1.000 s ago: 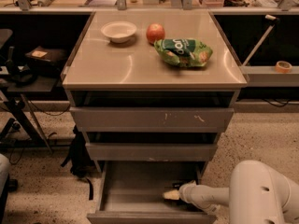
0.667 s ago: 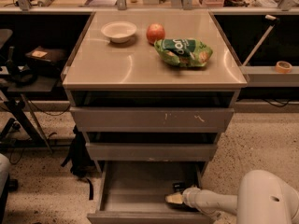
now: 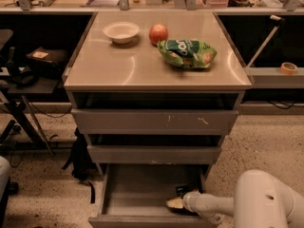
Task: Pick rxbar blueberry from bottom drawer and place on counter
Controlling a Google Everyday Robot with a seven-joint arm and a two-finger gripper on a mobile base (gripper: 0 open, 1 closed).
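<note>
Camera view: the drawer cabinet is seen from the front and above. The bottom drawer (image 3: 137, 194) is shown pulled out at 6 o'clock of the frame. The gripper (image 3: 175, 203) is located inside it, at the drawer's 4 o'clock corner, and is carried by a white arm (image 3: 266, 201) entering from 5 o'clock. Whether the gripper is apart, together or clamped cannot be told. The rxbar blueberry (image 3: 182, 190) is seen only as a small dark shape on the drawer floor, just at 12 o'clock of the gripper; contact cannot be told. On the counter (image 3: 142, 68) are set a white bowl (image 3: 121, 32) at 11 o'clock, a red apple (image 3: 158, 33) at 12 o'clock and a green chip bag (image 3: 186, 53) at 1 o'clock.
</note>
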